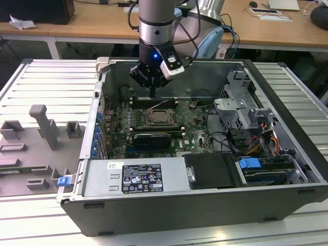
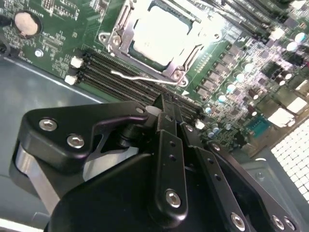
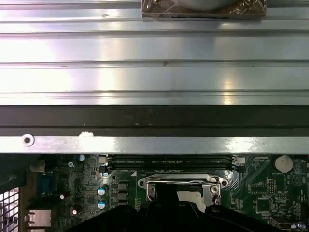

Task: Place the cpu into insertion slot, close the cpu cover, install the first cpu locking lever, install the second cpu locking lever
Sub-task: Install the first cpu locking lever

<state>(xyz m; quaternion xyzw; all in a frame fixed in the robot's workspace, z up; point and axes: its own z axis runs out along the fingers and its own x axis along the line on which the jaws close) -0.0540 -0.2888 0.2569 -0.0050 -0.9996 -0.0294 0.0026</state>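
In the exterior view my gripper (image 1: 152,94) hangs inside the open computer case (image 1: 154,205), its fingers pinched together on nothing, tips just above the board and a little back from the insertion slot (image 1: 152,123). The cpu (image 1: 164,118) lies in that slot, below and just ahead of my fingertips, so I judge step 1 done. In the second wrist view the cpu shows as a flat, pale, shiny square, lying level, with the cpu cover (image 2: 120,29) down around it as a thin silver frame whose window shows the chip; step 2 looks done too. A bright wire lever (image 2: 145,77) runs along the socket edge nearest my tips, between the socket and the memory slots (image 2: 104,75). It seems to lie loose rather than hooked, so I judge the 2 lever steps are left, though I cannot tell for sure. In the first wrist view the socket's metal rim (image 3: 149,186) sits directly past my fingertips.
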